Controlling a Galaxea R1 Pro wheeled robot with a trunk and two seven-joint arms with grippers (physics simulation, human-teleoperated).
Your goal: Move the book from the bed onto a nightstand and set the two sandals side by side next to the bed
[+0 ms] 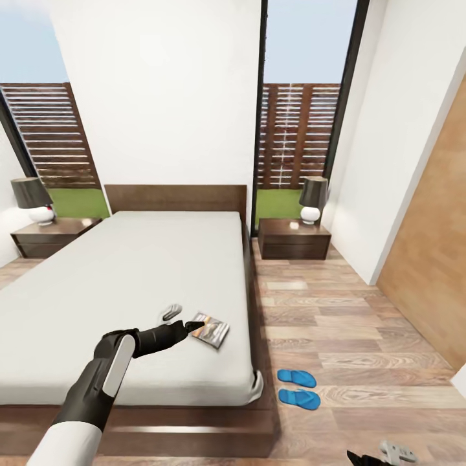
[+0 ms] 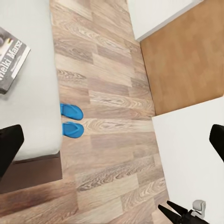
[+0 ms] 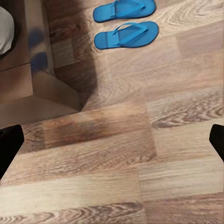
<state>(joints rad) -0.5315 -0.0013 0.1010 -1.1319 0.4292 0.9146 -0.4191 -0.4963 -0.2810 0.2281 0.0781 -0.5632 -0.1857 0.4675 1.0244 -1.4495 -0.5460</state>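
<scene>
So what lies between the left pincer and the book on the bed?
Nothing. In the head view the left pincer is open just beside the book, with no strip of the bed showing between them.

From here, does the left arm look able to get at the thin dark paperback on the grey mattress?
Probably yes: the left gripper hangs open right beside the paperback on the mattress, nothing between them.
</scene>
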